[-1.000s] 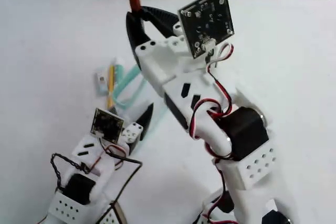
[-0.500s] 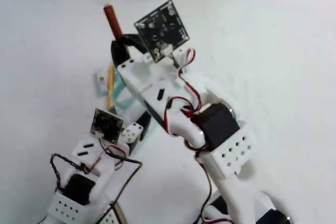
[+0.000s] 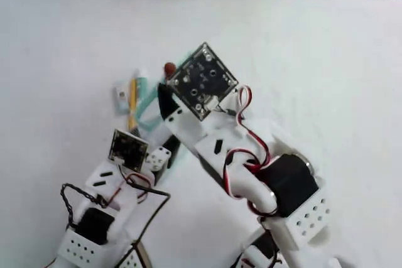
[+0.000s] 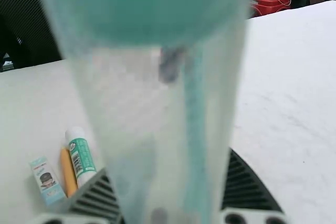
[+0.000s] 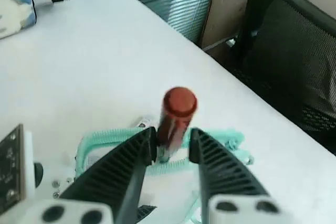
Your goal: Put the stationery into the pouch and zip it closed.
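— 1 white bench [image 3: 326, 42]. Where is the pouch on it?
— The pouch [image 4: 152, 103], clear with a teal zip, rises between the left fingers [image 4: 247, 192], which look clamped on its edge.
— And the right fingers [image 5: 126, 161]?
— Closed on 1 red marker [image 5: 176, 111], held upright with its lower end at the pouch's zip.
— Anything smaller?
— 3 things lie side by side on the bench near the pouch: a yellow pencil [image 4: 67, 169], a white tube [image 4: 81, 156] with a green label, and a small pale blue box [image 4: 46, 179].
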